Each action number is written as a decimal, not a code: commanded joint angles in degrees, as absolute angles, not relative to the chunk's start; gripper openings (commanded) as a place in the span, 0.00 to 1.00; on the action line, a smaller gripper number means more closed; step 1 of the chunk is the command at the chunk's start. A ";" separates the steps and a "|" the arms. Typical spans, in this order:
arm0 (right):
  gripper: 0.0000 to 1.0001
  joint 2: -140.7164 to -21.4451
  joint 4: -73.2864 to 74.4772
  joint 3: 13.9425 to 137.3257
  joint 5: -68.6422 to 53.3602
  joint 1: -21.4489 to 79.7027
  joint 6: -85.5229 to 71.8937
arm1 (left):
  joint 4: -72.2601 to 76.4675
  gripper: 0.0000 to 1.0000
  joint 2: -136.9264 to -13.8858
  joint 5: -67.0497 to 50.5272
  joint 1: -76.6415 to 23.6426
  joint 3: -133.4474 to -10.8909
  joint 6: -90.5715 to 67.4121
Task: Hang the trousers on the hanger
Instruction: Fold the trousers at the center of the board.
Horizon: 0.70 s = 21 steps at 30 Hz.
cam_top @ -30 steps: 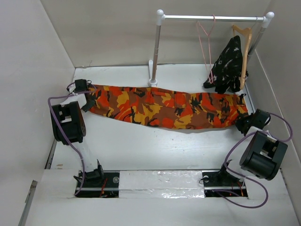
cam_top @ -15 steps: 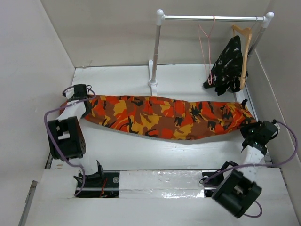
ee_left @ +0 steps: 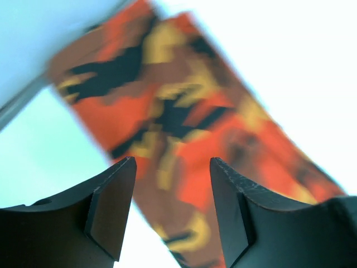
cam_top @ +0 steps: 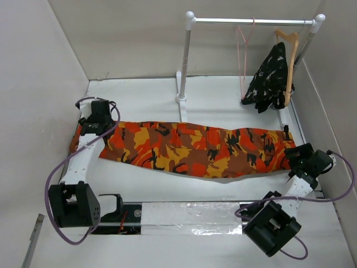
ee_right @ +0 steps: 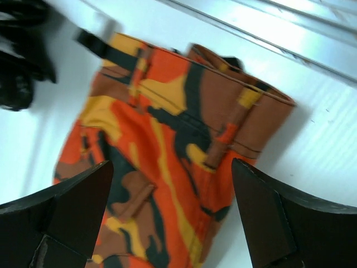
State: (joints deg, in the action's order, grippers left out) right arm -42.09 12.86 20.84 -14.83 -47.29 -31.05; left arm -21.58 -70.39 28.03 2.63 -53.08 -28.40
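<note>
Overhead, the trousers (cam_top: 189,149) lie spread flat across the white tabletop (cam_top: 223,95), running from the left side to the right. The left pincer (cam_top: 98,118) sits over their left end and the right pincer (cam_top: 300,158) at their right end. Behind them stands a white rail (cam_top: 251,21). The hanger (cam_top: 242,56) dangles from it, well apart from the trousers. A wooden hanger (cam_top: 287,39) beside it carries a black-and-white garment (cam_top: 270,78).

From the left wrist, the two dark fingers (ee_left: 111,206) stand apart with nothing between them. The camouflage cloth (ee_left: 184,128) lies blurred on the tabletop beyond the fingertips.

From the right wrist, the fingers (ee_right: 72,206) are spread wide and grip nothing. The waistband end of the trousers (ee_right: 184,134), with its belt loops, lies flat on the tabletop between and beyond them. A dark shape (ee_right: 17,61) at the upper left is too blurred to identify.
</note>
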 commanded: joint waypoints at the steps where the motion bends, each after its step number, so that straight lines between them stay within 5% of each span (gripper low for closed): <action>1: 0.93 -44.55 8.10 18.29 -16.35 -49.39 -31.02 | -19.51 0.51 -66.98 25.23 -3.41 -57.83 -29.18; 7: 0.94 -48.78 3.95 15.99 -17.58 -49.92 -33.22 | -15.57 0.32 -65.83 24.78 -23.70 -58.45 -34.27; 11: 0.93 -50.36 1.77 15.91 -16.53 -49.92 -34.54 | -11.35 0.04 -65.83 27.32 -37.32 -54.85 -37.08; 13: 0.90 -52.28 -0.60 15.56 -17.04 -49.92 -35.15 | -8.63 0.00 -66.35 30.22 -46.43 -52.04 -38.66; 16: 0.54 -55.97 -5.98 16.25 -18.81 -49.92 -33.76 | -7.12 0.00 -68.02 34.88 -54.11 -48.09 -41.56; 17: 0.17 -56.51 -7.28 16.61 -20.98 -49.92 -32.27 | -6.86 0.00 -68.29 36.11 -54.84 -46.95 -43.83; 19: 0.03 -56.34 -7.99 16.70 -26.51 -48.62 -28.84 | -4.41 0.00 -68.38 36.65 -55.46 -42.73 -45.35; 21: 0.00 -49.69 -5.20 14.87 -28.39 -40.90 -27.95 | -2.29 0.00 -67.94 35.77 -55.46 -38.26 -46.49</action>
State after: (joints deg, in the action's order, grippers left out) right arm -55.44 -1.67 15.77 -20.91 -47.44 -31.55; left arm -6.48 -68.53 31.90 -55.90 -42.54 -42.28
